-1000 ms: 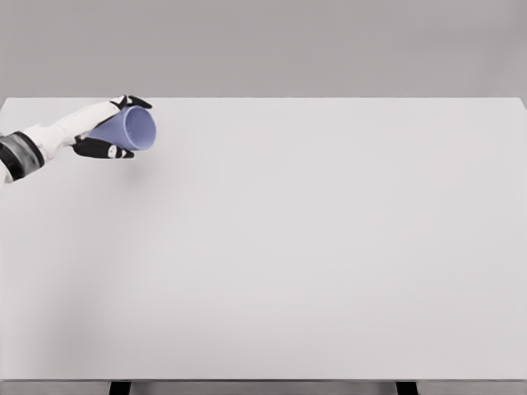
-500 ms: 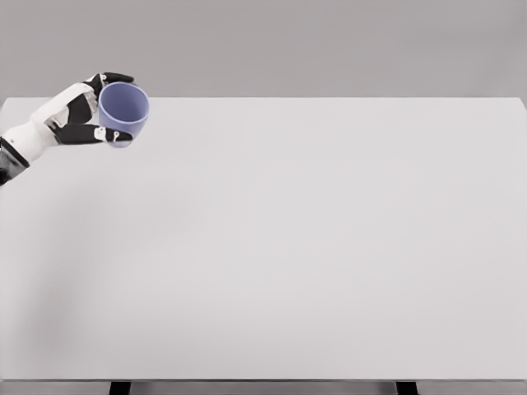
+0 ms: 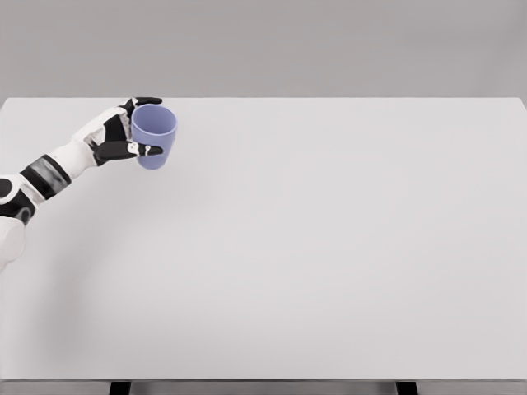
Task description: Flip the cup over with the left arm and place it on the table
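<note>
**Left hand holding the cup upright, upper left of frame**

The left hand (image 3: 115,138) was where I looked first: it sat in the upper left of the frame, its white forearm running in from the left edge at mid-height and angling up toward the far side of the table. I saw its fingers (image 3: 142,151) wrapped around the cup, one dark-tipped finger lying across the near side of the wall and another showing just over the rim at the back, so the hand was clamped on the cup rather than spread.

Just to the right of the palm, I saw the cup (image 3: 155,136) itself, pale blue-violet, standing mouth-up with its open rim facing slightly toward the camera so that I could see part of the inside. I could not tell whether its base touched the table or hung just above it; there was only a faint shading under it.

Further right, the white table (image 3: 329,247) filled the rest of the frame, its far edge running along the top against a grey backdrop. Along the bottom edge I saw two dark table legs (image 3: 120,388).
</note>
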Motion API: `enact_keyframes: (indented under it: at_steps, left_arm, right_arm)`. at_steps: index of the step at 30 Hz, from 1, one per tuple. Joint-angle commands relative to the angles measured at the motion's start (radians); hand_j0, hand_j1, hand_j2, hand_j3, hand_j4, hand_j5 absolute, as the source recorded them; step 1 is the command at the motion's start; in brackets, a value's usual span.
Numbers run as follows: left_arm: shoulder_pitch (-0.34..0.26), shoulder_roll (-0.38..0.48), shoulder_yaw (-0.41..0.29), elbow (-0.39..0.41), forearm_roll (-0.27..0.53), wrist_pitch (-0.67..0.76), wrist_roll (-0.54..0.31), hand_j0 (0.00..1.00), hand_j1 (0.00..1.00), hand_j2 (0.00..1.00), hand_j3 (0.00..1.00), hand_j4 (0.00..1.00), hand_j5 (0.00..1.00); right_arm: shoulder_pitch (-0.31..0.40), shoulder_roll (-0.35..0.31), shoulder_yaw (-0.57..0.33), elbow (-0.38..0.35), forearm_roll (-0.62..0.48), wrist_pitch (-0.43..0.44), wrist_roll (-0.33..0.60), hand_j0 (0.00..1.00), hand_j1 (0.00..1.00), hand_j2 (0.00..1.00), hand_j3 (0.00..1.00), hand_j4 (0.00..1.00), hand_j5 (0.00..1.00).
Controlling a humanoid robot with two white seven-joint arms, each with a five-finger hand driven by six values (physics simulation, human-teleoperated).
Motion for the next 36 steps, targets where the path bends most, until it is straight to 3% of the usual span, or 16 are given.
enact_keyframes:
  at_steps: [1, 12, 17, 23, 30, 36]
  left_arm:
    - [0.0, -0.015, 0.005, 0.004, 0.029, 0.028, 0.0, 0.59, 0.59, 0.59, 0.59, 0.59, 0.59]
    - [0.026, -0.031, 0.005, 0.015, 0.024, 0.019, 0.0, 0.68, 0.68, 0.68, 0.68, 0.68, 0.68]
    - [0.037, -0.032, 0.004, 0.004, 0.023, 0.009, 0.0, 0.9, 0.9, 0.9, 0.9, 0.9, 0.9]
    - [0.037, -0.029, 0.004, 0.0, 0.023, -0.012, 0.0, 0.99, 0.99, 0.99, 0.99, 0.99, 0.99]
    - [0.037, -0.015, 0.005, -0.042, 0.024, -0.017, 0.0, 1.0, 1.0, 1.0, 1.0, 1.0, 1.0]
    - [0.054, 0.029, 0.005, -0.146, 0.027, -0.038, 0.0, 1.0, 1.0, 1.0, 1.0, 1.0, 1.0]
  right_arm:
    - [0.0, 0.0, 0.0, 0.0, 0.0, 0.0, 0.0, 1.0, 1.0, 1.0, 1.0, 1.0, 1.0]
    - [-0.002, 0.0, 0.0, 0.0, 0.0, 0.0, 0.0, 1.0, 1.0, 1.0, 1.0, 1.0, 1.0]
    - [-0.002, 0.0, 0.0, 0.0, 0.0, 0.0, 0.0, 1.0, 1.0, 1.0, 1.0, 1.0, 1.0]
    - [-0.002, 0.0, 0.0, 0.0, 0.0, 0.0, 0.002, 1.0, 1.0, 1.0, 1.0, 1.0, 1.0]
    - [-0.002, 0.0, 0.0, 0.0, 0.0, 0.0, 0.0, 1.0, 1.0, 1.0, 1.0, 1.0, 1.0]
    - [0.0, 0.0, 0.0, 0.0, 0.0, 0.0, 0.0, 1.0, 1.0, 1.0, 1.0, 1.0, 1.0]
